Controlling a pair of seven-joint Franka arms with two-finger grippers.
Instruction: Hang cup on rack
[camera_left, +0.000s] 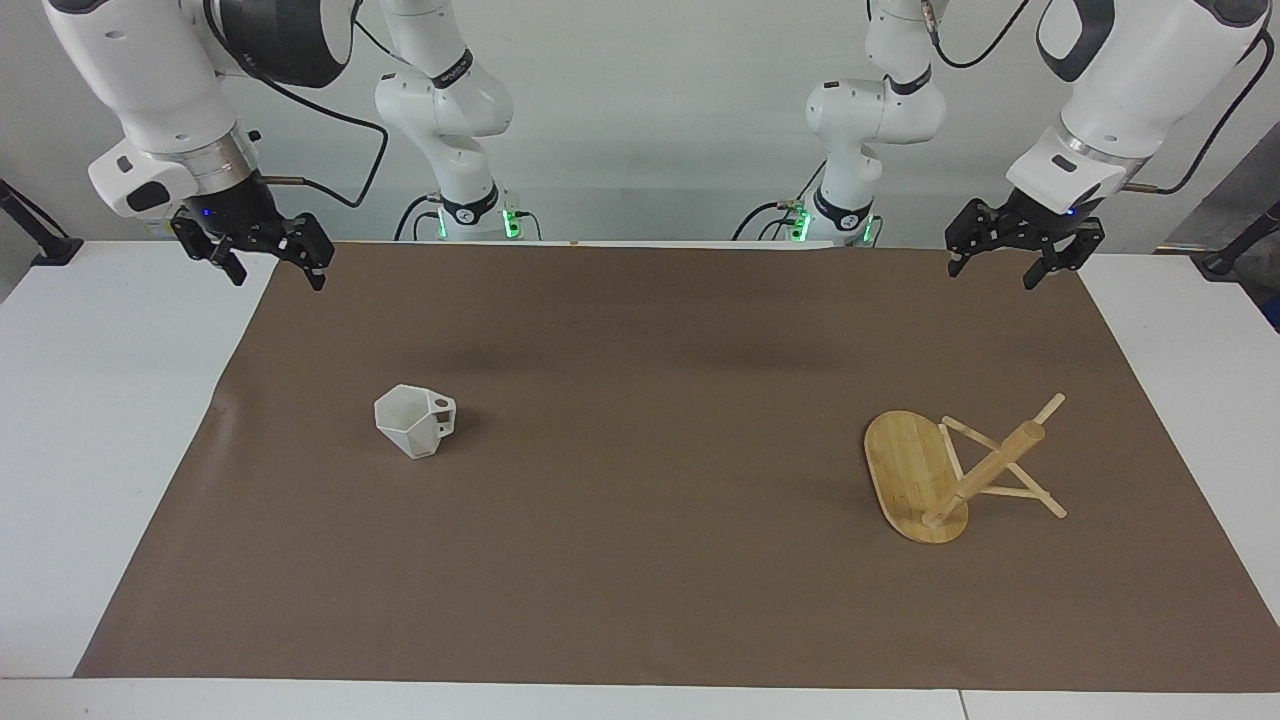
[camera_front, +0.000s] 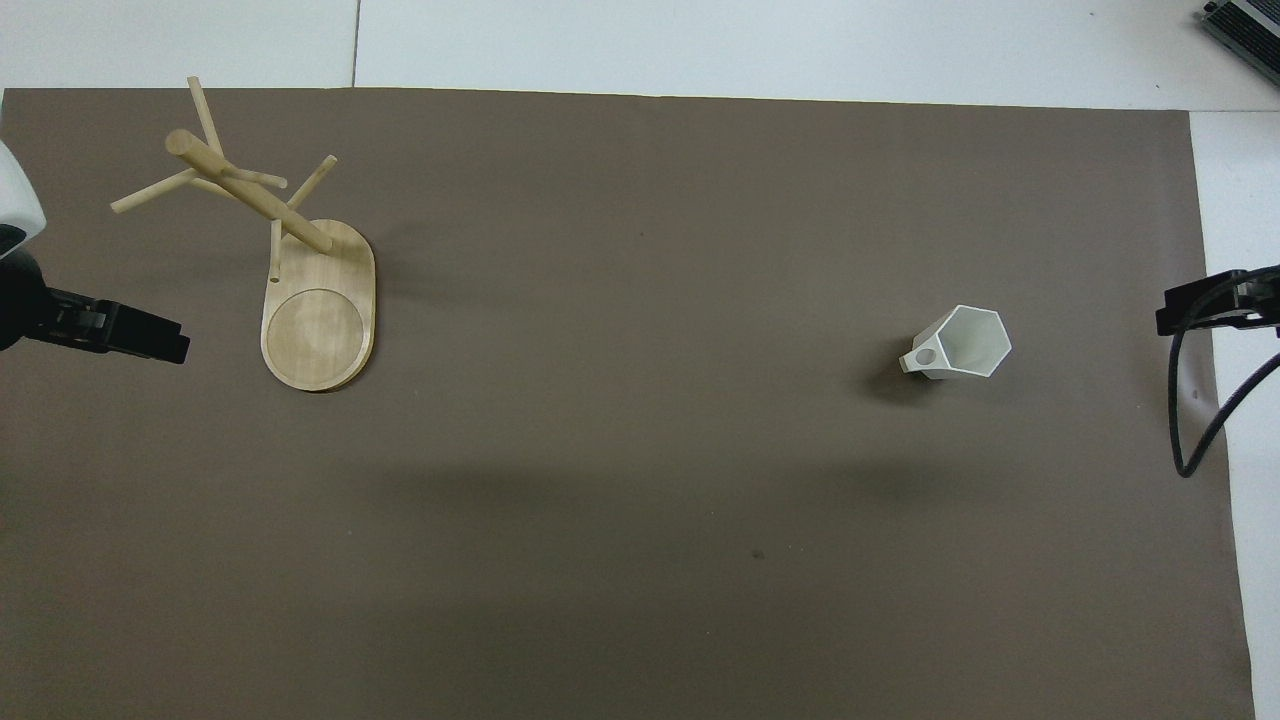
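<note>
The light bamboo rack (camera_left: 935, 475) stands at the left arm's end of the brown mat (camera_left: 650, 560). The small white faceted cup (camera_left: 415, 420) sits upright, well apart, toward the right arm's end. Nothing is grasped yet. The right gripper (camera_left: 262, 255) and left gripper (camera_left: 1015, 252) hang spread open; the right must likely descend onto the cup.

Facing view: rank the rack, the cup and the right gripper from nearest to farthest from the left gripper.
1. Rack: on the brown mat toward the left arm's end, closest to the left gripper.
2. Cup: on the mat toward the right arm's end.
3. Right gripper: raised over the mat's corner at the right arm's end, farthest.
</note>
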